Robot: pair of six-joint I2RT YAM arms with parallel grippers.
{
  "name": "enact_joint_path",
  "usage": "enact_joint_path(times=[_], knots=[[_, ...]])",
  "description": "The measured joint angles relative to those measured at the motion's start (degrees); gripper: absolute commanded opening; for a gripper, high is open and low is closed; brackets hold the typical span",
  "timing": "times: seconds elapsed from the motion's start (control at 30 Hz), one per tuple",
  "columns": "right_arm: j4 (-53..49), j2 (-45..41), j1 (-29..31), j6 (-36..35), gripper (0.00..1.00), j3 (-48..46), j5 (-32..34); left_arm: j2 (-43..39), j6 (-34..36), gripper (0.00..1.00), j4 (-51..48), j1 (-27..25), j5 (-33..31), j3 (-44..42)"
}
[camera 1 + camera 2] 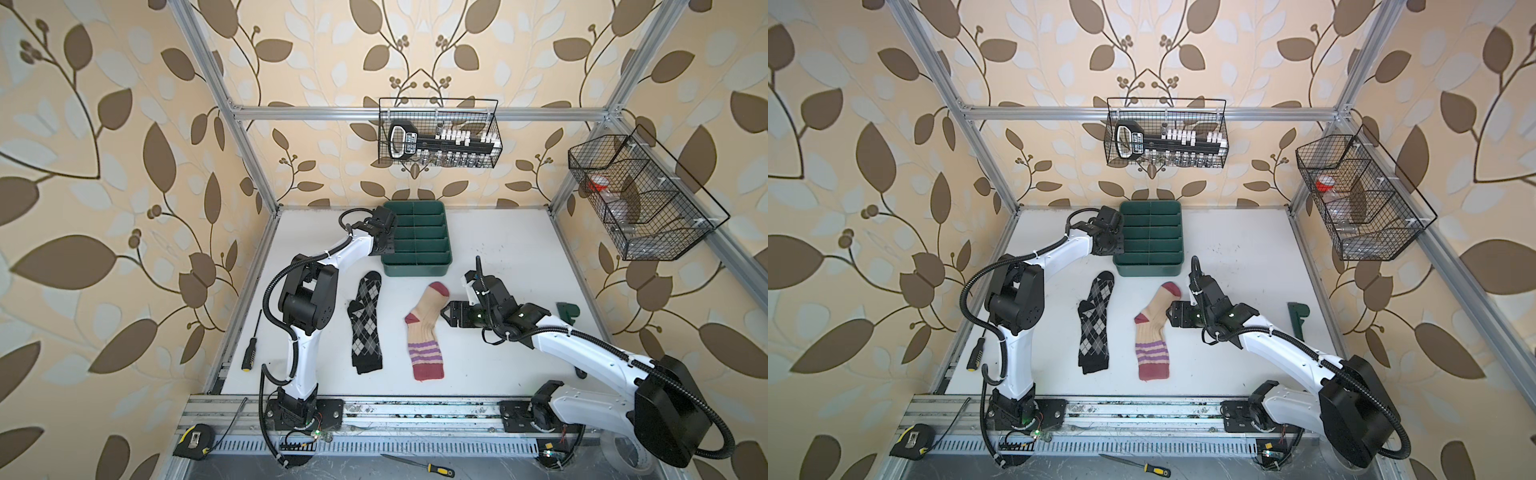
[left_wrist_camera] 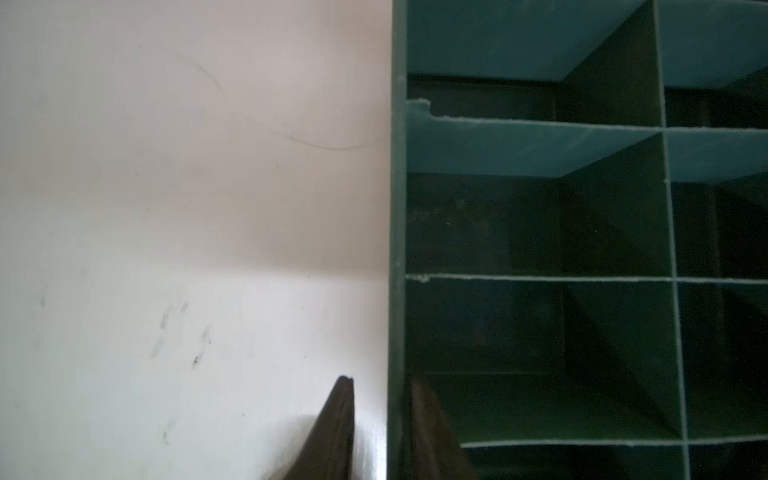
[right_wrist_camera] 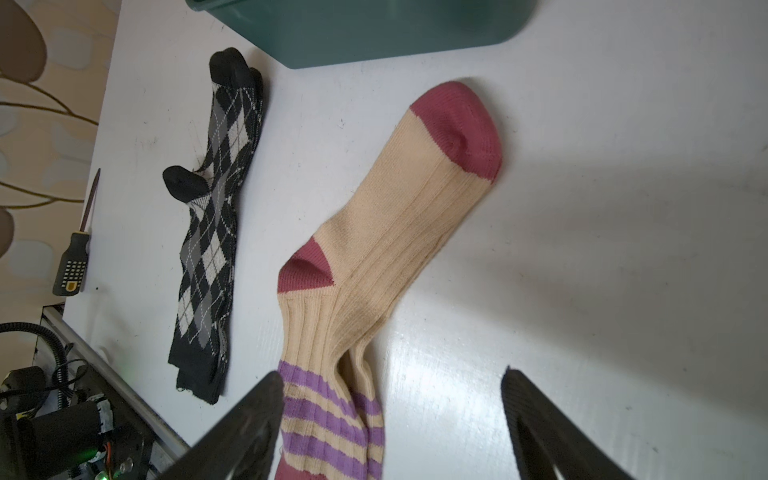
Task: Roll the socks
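The white table [image 1: 498, 353] carries the green tray [image 1: 415, 268] at the back; in front of it lie the long argyle sock [image 1: 365, 328] and the shorter beige sock [image 1: 426, 332], flat, unrolled, side by side without touching; the right gripper [image 3: 390, 376] hangs spread wide, holding nothing, just beside the beige sock's leg; the left gripper [image 2: 380, 380] stands narrow astride the tray's side wall, and it cannot be told whether it pinches the wall; if it does, a pull would likely drag the tray; a grasp at mid-sock would probably bunch the fabric and make a crooked roll.
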Motion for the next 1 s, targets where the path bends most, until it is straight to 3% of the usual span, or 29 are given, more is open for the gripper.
enact_joint_path(times=[0.33, 0.73, 1.0], knots=[[0.92, 0.04, 0.63, 0.42, 0.83, -1.51, -0.15, 2.69, 0.94, 0.00, -0.72, 0.39, -1.18, 3.89], [1.44, 0.02, 0.63, 1.42, 0.82, -1.84, 0.15, 3.17, 1.95, 0.00, -0.31, 5.62, -1.60, 4.44], [5.14, 7.52, -0.31, 4.02, 0.79, -1.53, 1.57, 3.10, 6.38, 0.02, 0.87, 10.29, -4.74, 3.63]])
